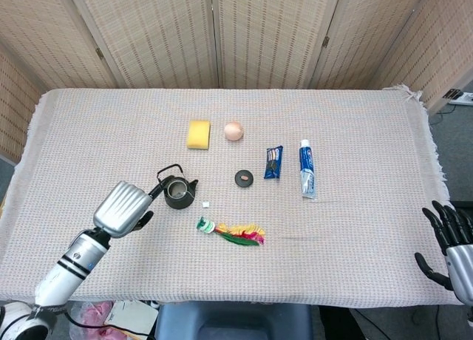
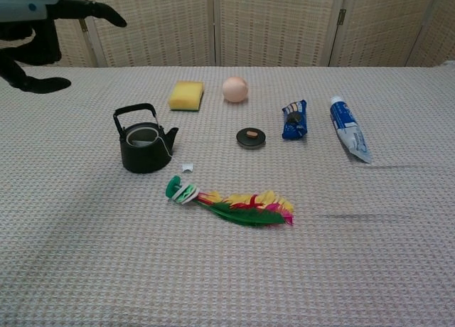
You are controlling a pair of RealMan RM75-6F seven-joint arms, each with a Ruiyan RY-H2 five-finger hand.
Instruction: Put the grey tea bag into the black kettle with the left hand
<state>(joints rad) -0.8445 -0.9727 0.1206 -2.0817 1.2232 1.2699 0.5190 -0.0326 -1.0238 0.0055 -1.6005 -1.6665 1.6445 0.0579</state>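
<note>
chest view: left hand (image 2: 32, 28) lifted clear, fingers spread and holding nothing.

its fingers (image 2: 99, 13) hung apart, well up and left of the black kettle (image 2: 144, 143). the grey tea bag (image 2: 144, 136) seemed to sit inside the open kettle, with its string draped over the rim to a small white tag (image 2: 187, 167) on the tablecloth (image 2: 355, 256), so the drop looked done. the right hand (image 1: 451, 244) waited open, idle off the table's edge.

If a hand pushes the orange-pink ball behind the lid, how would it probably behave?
The ball looks round and smooth, so it would probably roll away rather than slide. The woven tablecloth may slow it a little. Nothing touches it; the yellow sponge lies apart, so it could travel freely.
</note>
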